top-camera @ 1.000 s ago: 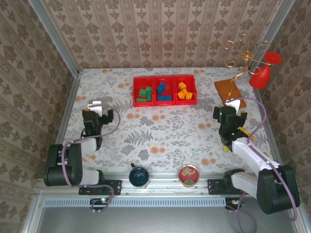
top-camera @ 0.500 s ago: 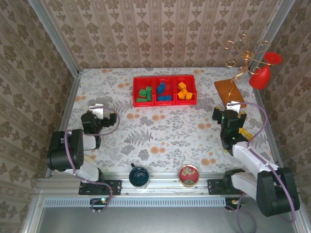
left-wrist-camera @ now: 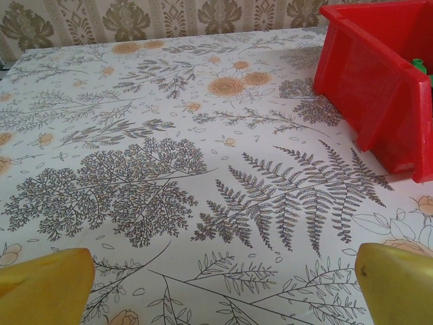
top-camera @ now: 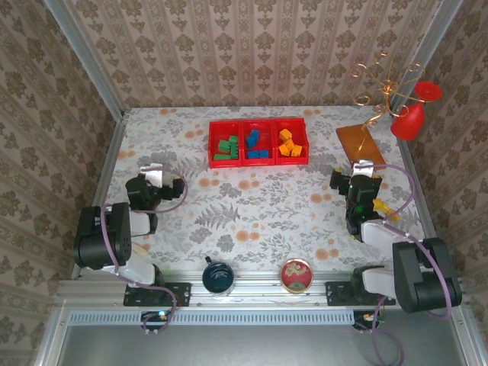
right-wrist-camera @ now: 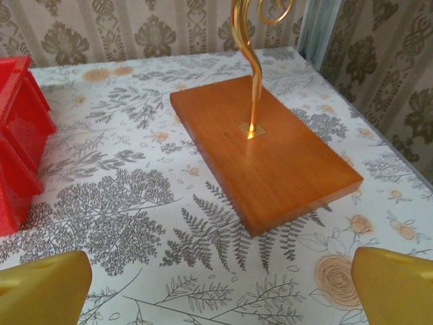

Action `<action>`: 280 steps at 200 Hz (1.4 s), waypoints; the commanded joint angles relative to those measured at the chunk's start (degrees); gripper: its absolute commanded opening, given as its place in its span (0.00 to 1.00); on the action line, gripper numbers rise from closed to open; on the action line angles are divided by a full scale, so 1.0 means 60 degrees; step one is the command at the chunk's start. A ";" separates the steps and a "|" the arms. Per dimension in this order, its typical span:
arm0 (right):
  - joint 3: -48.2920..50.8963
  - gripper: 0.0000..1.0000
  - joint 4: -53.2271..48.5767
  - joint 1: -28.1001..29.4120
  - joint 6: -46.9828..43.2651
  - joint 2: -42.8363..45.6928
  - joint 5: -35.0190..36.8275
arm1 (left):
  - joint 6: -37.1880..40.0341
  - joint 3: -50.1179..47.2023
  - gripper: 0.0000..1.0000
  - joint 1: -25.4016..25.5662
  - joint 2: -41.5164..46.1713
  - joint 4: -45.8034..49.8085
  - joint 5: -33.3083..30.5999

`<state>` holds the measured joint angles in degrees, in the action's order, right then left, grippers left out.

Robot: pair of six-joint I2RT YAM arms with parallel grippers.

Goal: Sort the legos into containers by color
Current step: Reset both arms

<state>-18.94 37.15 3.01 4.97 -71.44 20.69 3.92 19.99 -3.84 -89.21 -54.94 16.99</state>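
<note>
The legos lie in the red tray (top-camera: 259, 162) at the far middle of the table: green bricks (top-camera: 226, 146) in its left compartment, blue bricks (top-camera: 255, 144) in the middle one, orange bricks (top-camera: 287, 143) in the right one. Every brick I can find sits with its own colour, so I judge the sorting done, or as near done as makes no difference.

Both my arms are folded low near their bases, well apart from the tray. My left claw (left-wrist-camera: 220, 288) is spread wide with bare flowered tablecloth (left-wrist-camera: 169, 169) between its yellow tips and nothing gripped. My right claw (right-wrist-camera: 218, 288) is spread the same way, also empty. The next move, as I read it, calls for no grasp at all. I would look once over the cloth for a stray piece and otherwise keep my arms parked.

The overhead view lets me read the colours inside the three compartments, which my wrist cameras cannot do from so low. My left wrist sees the tray's outer wall and one corner close up, with a speck of green peeking over the rim. My right wrist catches the tray's other end at its left edge. It also shows the wooden base (right-wrist-camera: 270, 149) just ahead, with the gold wire stand (right-wrist-camera: 247, 61) rising from it. From above I also see a dark blue cup (top-camera: 218, 276) and a round red tin (top-camera: 296, 274) between my bases.
</note>
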 commanded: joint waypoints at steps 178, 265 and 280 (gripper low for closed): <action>-0.0799 1.00 0.1811 -0.0477 -0.0549 -0.2669 -0.3423 | 0.0023 0.0170 1.00 -0.0005 -0.0074 -0.0278 0.0215; -0.0757 1.00 0.1882 -0.0500 -0.0580 -0.2661 -0.3477 | -0.0145 0.0379 1.00 0.0359 -0.0013 0.0253 -0.1730; -0.0760 1.00 0.1880 -0.0482 -0.0583 -0.2672 -0.3478 | -0.0115 0.0435 1.00 0.0539 0.0014 0.0377 -0.2282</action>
<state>-23.29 48.49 0.25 2.50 -87.18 0.78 3.88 20.56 -2.07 -89.21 -54.13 9.45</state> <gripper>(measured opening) 0.999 0.999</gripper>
